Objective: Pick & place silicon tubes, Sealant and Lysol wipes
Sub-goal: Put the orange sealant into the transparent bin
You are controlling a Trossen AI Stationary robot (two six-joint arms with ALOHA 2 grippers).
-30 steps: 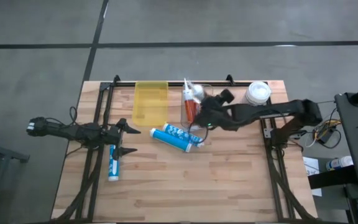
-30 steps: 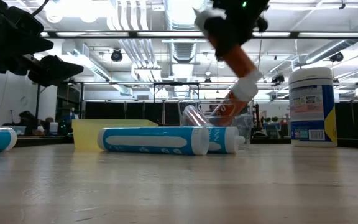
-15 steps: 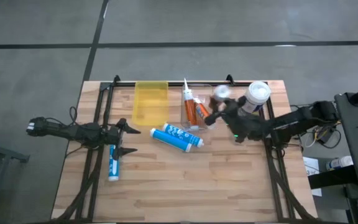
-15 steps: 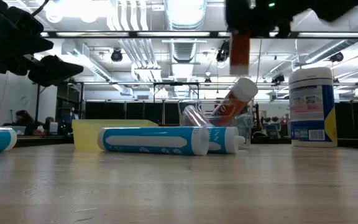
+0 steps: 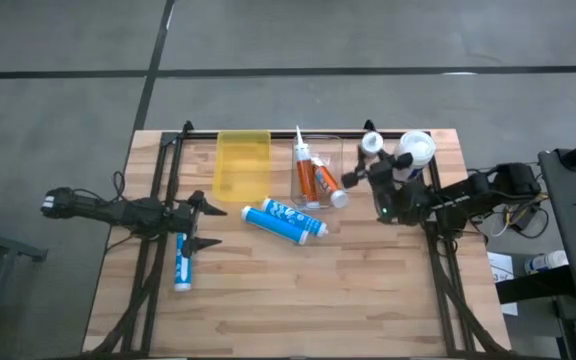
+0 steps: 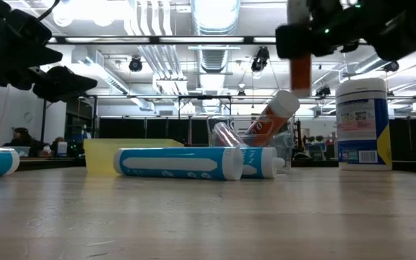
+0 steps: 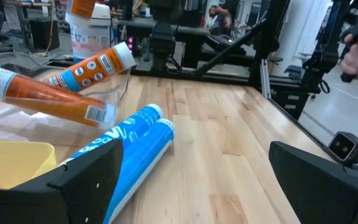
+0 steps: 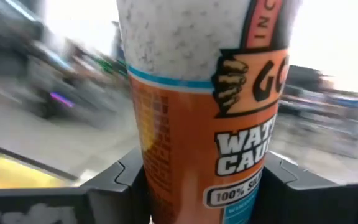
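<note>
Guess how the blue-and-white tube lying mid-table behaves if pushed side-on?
The blue-and-white tube is a smooth cylinder lying flat on the bare wooden table, so it would probably roll, not slide. In the low view a second tube seems to lie close behind it and might block rolling that way. Its straight, undented body suggests it is fairly stiff.

Light: bright ceiling strip lamps [image 6: 193,40], glaring in low view.
Blur: room behind the orange-and-white caulk tube [image 8: 204,112] smeared.
Shadows: faint.

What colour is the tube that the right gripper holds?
Orange and white, with a blue band; the tube shows best in the right wrist view.
</note>
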